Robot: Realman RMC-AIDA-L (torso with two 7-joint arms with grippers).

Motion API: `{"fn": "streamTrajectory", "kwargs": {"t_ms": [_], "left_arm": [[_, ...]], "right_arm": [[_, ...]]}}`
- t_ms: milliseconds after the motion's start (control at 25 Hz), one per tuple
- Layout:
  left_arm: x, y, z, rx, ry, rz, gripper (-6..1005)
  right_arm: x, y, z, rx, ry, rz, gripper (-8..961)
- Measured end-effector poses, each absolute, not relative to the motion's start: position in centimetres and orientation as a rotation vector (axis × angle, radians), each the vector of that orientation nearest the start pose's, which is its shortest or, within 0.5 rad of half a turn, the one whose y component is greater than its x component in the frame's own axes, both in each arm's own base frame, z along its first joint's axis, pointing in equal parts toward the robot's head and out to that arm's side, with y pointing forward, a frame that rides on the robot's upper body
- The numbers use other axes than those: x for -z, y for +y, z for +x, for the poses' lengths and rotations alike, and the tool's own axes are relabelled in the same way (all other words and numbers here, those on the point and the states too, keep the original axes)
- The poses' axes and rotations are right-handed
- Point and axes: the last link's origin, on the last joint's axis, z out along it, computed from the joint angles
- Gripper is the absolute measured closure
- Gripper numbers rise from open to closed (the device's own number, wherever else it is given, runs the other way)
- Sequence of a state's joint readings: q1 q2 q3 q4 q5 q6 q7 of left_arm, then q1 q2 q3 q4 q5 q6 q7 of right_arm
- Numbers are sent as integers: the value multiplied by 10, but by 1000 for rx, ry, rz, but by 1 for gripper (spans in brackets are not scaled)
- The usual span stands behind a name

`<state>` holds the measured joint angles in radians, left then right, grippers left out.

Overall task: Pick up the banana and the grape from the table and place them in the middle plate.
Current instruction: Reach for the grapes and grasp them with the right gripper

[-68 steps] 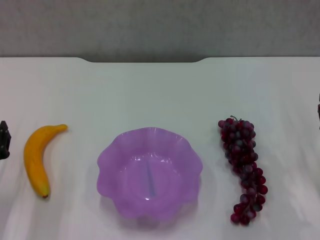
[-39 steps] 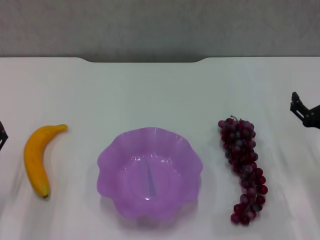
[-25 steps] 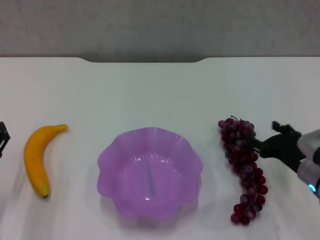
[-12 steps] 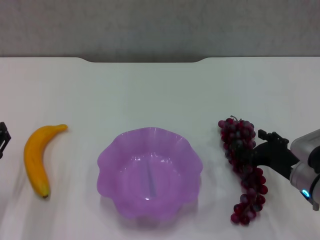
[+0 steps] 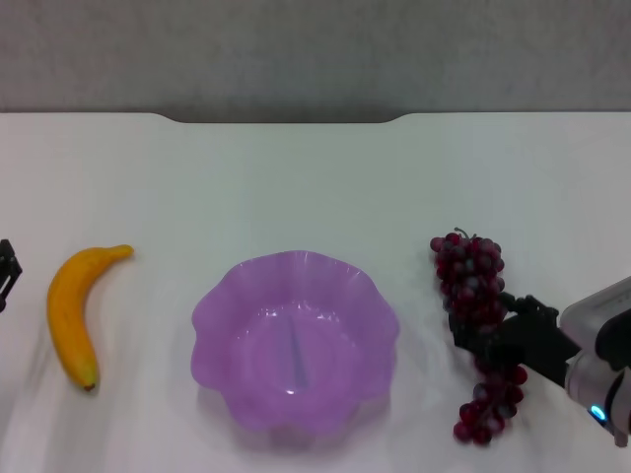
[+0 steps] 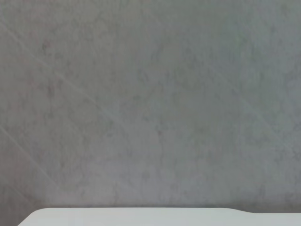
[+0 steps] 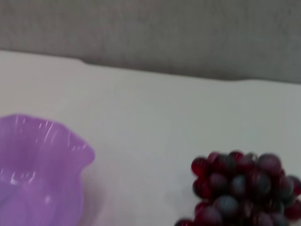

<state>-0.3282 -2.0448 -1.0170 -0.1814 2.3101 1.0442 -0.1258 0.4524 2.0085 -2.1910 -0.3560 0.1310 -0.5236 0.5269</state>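
**Nothing plated yet, right arm at the grapes**

While both fruits lay on the table [image 5: 296, 177], the middle plate [image 5: 212, 315] held nothing. My right gripper [image 5: 490, 333] was down on the grape [image 5: 471, 276], mid-bunch, right of the plate; its jaws were open. The banana [image 5: 69, 310] lay left of the plate, with my left gripper [image 5: 7, 271] parked beside it, though whether its jaws were open or closed I could not tell. I judged both placements left.

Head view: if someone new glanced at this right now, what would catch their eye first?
Probably the purple scalloped plate, empty at the centre of the white table. Next, the right gripper reaching in from the right edge onto the middle of the grape bunch. The banana lies untouched left of the plate, with the left gripper barely showing at the left edge.
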Motion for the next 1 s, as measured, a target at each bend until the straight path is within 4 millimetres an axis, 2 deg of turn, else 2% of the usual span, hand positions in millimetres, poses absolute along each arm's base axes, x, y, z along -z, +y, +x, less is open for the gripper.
{"fn": "streamTrajectory", "kwargs": {"t_ms": [320,600,840,1000], "left_arm": [[-11,303,-388,521,-700,-1437,125],[-11,303,-388,522,-700,-1437,126],[-11,303,-388,523,-698,-1436,126],[-12,303,-387,524,-697,-1436,126]], "right_arm": [[88,327,344,-220,821,-2147,69],[89,326,345,-219,823,-2147,69],[88,327,345,-221,830,-2139,98],[87,327,346,-222,837,-2131,166]]}}
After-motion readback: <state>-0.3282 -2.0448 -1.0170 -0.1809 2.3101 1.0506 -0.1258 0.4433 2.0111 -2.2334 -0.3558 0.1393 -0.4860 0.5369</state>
